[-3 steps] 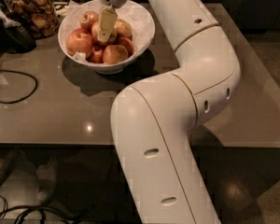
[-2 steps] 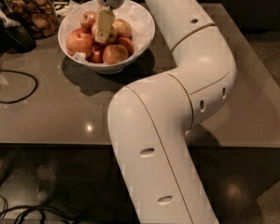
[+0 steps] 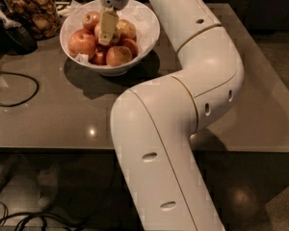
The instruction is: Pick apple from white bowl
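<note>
- White bowl (image 3: 152,29) on counter (image 3: 53,114), with pale yellow, red-blushed apple (image 3: 126,29) inside among redder ones (image 3: 83,42).
- Tool (image 3: 106,32) pointed down into bowl, just picture-left of apple; grip state impossible to tell; short sideways shift probably needed.

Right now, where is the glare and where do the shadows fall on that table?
Camera view: the light is dim and warm. There are small glare spots on the table near its front edge. The white bowl casts a broad dark shadow on the tabletop in front of it. The gripper hangs low inside the bowl, pale against the apples.
</note>
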Controlling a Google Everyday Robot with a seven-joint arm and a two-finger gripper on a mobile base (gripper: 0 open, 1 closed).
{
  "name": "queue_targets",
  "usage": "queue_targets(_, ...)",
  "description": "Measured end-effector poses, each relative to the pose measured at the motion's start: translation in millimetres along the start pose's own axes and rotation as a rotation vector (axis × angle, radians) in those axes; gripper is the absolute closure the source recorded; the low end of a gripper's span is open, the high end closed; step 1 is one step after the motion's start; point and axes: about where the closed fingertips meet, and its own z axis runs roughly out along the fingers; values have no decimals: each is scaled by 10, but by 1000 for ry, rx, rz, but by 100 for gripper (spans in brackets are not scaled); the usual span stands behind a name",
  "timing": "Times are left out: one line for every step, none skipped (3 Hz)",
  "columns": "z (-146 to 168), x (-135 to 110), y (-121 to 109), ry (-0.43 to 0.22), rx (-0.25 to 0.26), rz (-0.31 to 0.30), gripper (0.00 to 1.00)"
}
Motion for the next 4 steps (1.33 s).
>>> queue_targets(9,4,6,1,-4,1,32)
queue_targets(20,29,7,-1,-7,4,32)
queue_targets(57,74,11,0,-15,10,32)
queue_targets(97,131,8,3,-22,20,32)
